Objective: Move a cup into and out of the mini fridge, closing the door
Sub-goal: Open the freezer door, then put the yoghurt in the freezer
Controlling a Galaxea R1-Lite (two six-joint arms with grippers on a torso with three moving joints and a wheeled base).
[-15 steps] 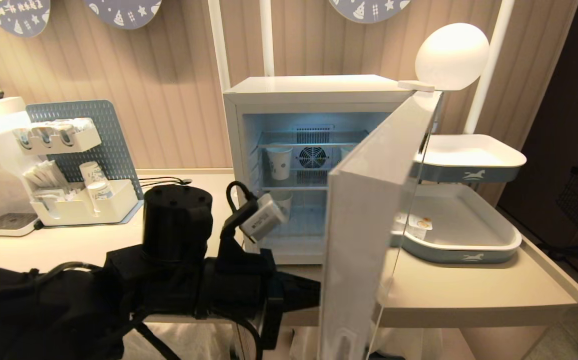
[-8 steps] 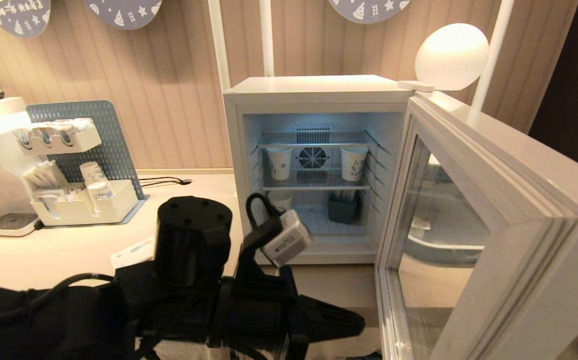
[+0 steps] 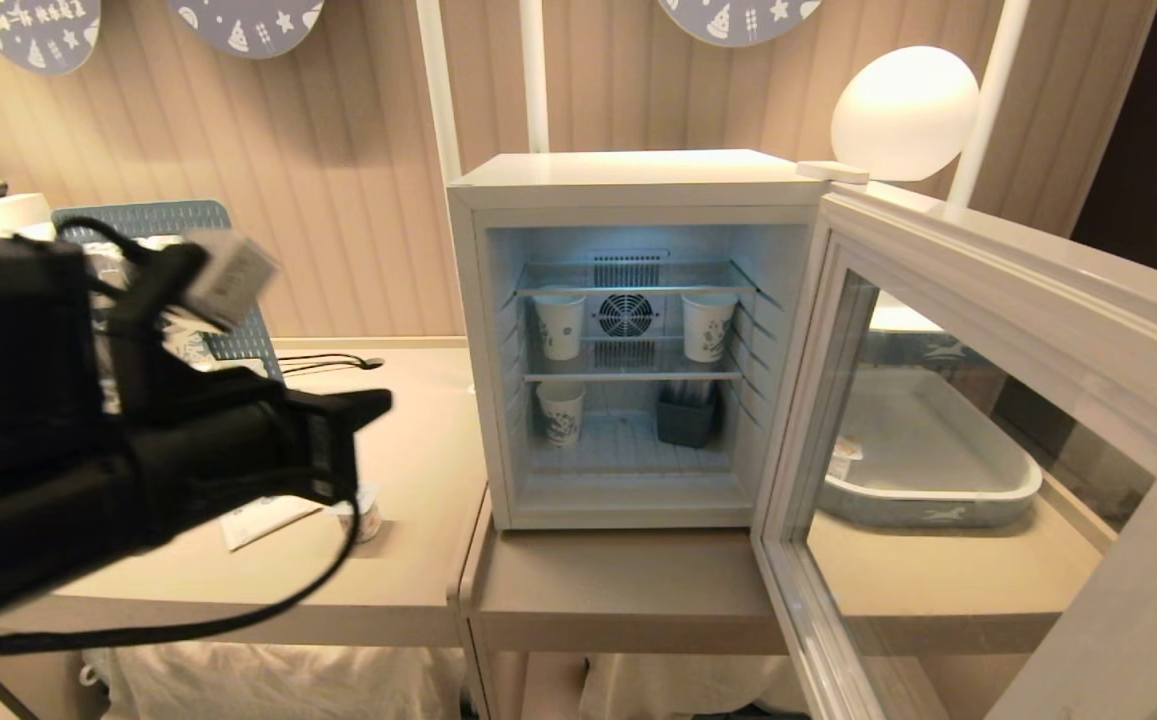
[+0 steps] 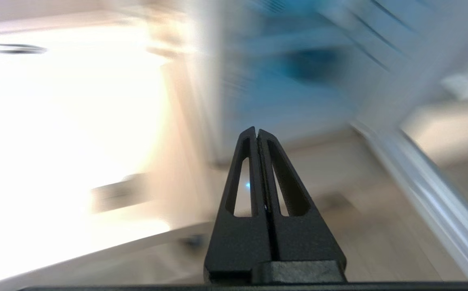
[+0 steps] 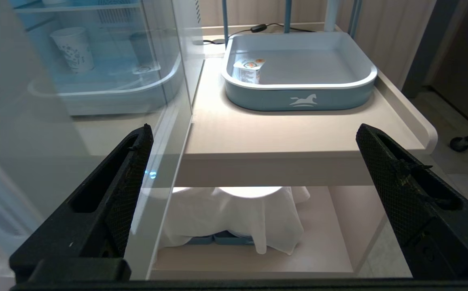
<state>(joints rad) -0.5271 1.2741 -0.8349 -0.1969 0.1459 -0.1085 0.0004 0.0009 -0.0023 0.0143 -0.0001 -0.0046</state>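
Cup upright on counter, left end effector closed, empty, door wide open

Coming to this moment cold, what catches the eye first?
The lit mini fridge stands mid-counter with its door swung wide to the right, paper cups on its wire shelves. The black left gripper looms at the left, fingers shut, above a small cup on the counter. A second tub sits in the blue tray on the right.
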